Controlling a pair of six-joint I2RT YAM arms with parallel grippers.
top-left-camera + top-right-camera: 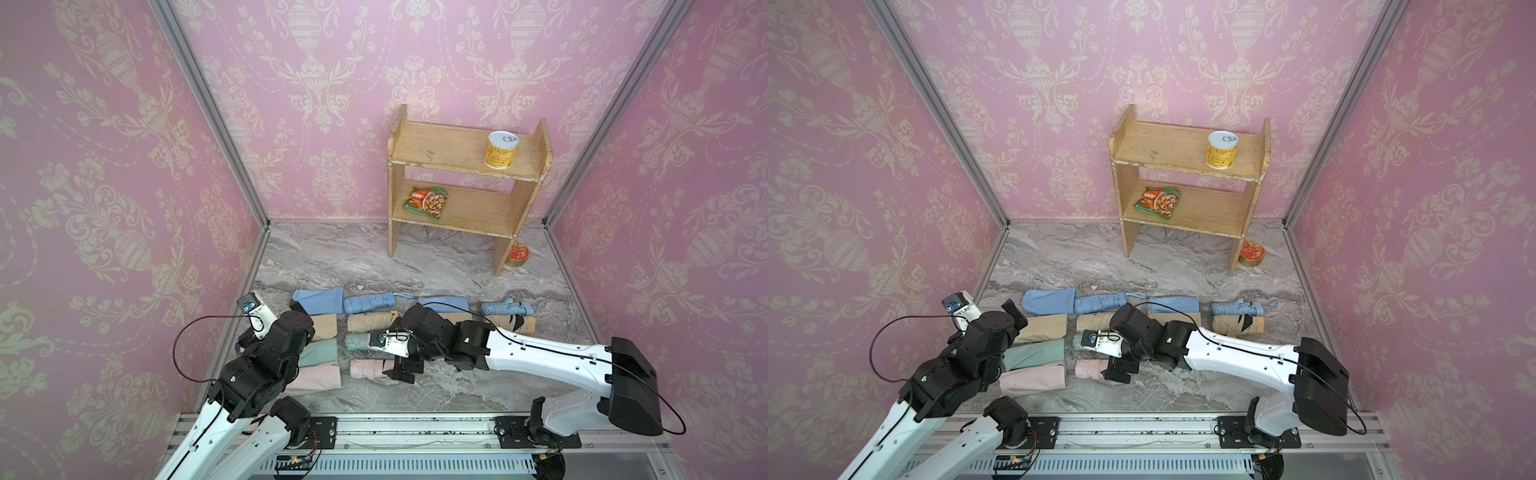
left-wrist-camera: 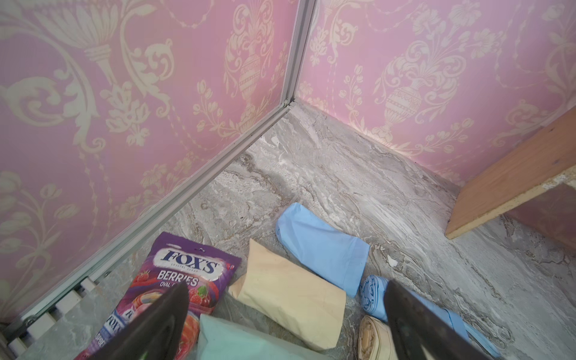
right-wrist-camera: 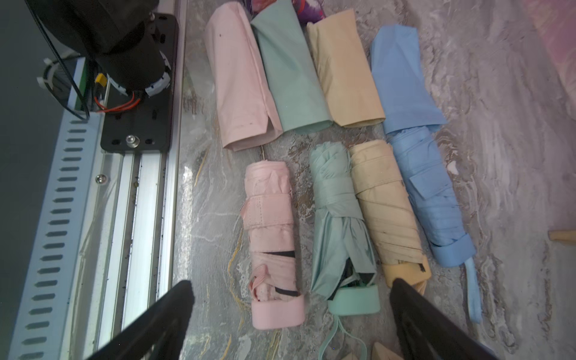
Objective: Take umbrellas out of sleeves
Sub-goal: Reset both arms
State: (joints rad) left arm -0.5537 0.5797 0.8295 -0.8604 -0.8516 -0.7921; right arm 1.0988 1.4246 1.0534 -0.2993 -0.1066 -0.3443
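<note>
Lying flat: six umbrellas (image 1: 369, 302), at least five sleeves (image 1: 318, 300).

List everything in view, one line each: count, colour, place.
umbrellas: six, two blue, two cream, mint, pink; front floor
sleeves: six, same colours; beside the umbrellas, one cream mostly hidden
candy bag: one, purple; by left wall
shelf: one, wooden; against back wall
can: one, yellow; top shelf
snack packet: one, green-orange; lower shelf
tin: one, red; floor by shelf leg
left fingers: two, black; open over sleeves
right fingers: two, black; open over pink, mint umbrellas
</note>
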